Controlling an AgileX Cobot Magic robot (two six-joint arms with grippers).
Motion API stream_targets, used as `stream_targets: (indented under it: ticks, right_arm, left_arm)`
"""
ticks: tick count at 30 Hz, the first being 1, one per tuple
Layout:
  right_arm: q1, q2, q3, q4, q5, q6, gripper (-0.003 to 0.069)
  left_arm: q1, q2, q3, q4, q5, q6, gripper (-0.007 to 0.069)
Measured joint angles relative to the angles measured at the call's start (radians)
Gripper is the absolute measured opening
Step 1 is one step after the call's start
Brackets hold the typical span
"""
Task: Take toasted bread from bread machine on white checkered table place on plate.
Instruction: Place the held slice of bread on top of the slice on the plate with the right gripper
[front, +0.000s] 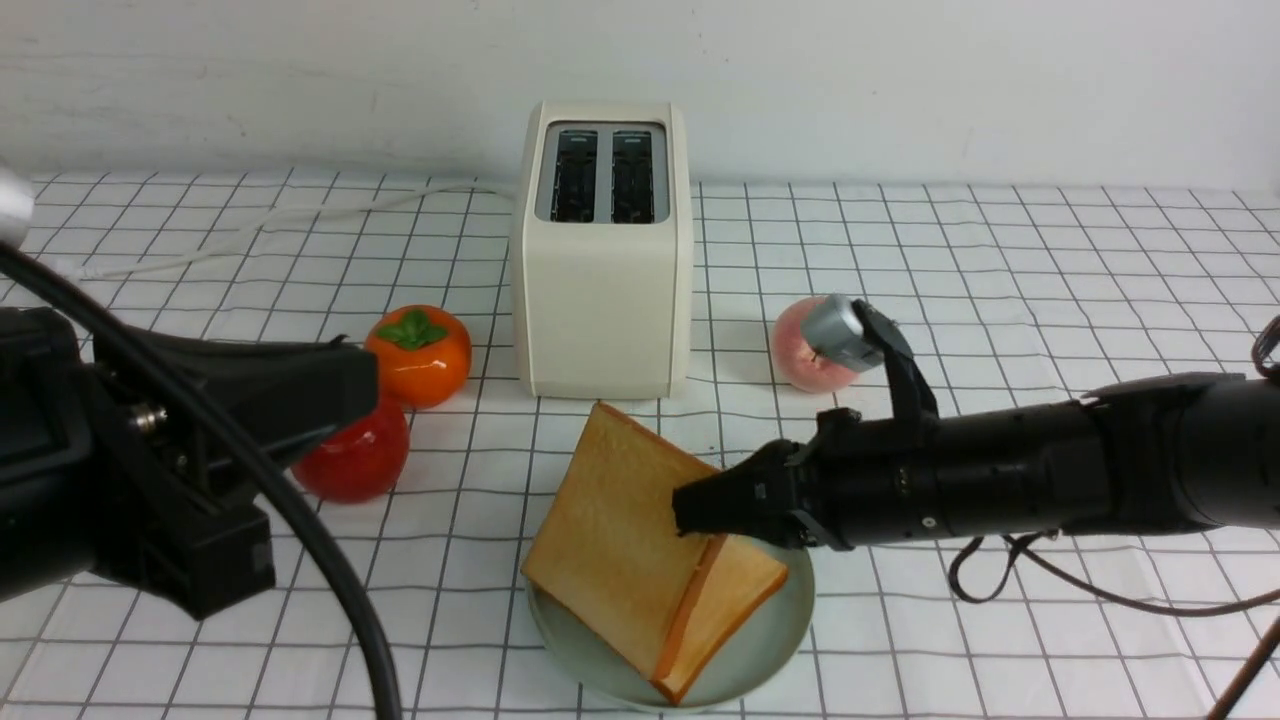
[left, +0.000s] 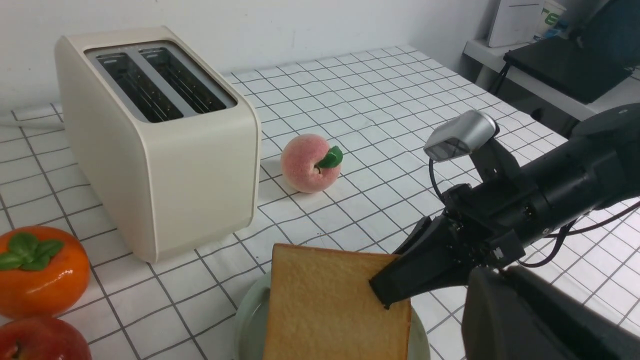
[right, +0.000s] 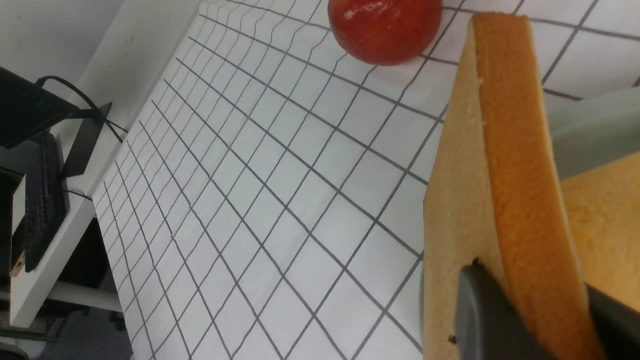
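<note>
Toasted bread (front: 615, 520) is out of the bread machine (front: 600, 290), whose two slots look empty. One slice stands tilted over the plate (front: 775, 640), my right gripper (front: 690, 515) clamped on its upper edge. The other slice (front: 745, 590) lies flat under it. I judge this the placing step. Next I'd lay the held slice down, then release. My left gripper (front: 340, 385), closed on nothing, waits well apart over the white checkered table (front: 1000, 260).

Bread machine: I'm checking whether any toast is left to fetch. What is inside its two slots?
Neither slot of the bread machine shows a slice. Only the dark wire guides are visible inside. The slot bottoms are too dark to make out.
</note>
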Motion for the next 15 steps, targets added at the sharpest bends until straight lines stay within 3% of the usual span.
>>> stream_targets:
  ticks: [10, 15]
  right_arm:
    - [0.007, 0.013, -0.016, 0.003, -0.043, -0.001, 0.0106]
    - [0.007, 0.016, -0.016, 0.003, -0.058, -0.001, 0.0159]
  left_arm:
    - [0.0, 0.0, 0.0, 0.0, 0.0, 0.0, -0.0013]
    - [0.0, 0.0, 0.0, -0.001, 0.0, 0.0, -0.0012]
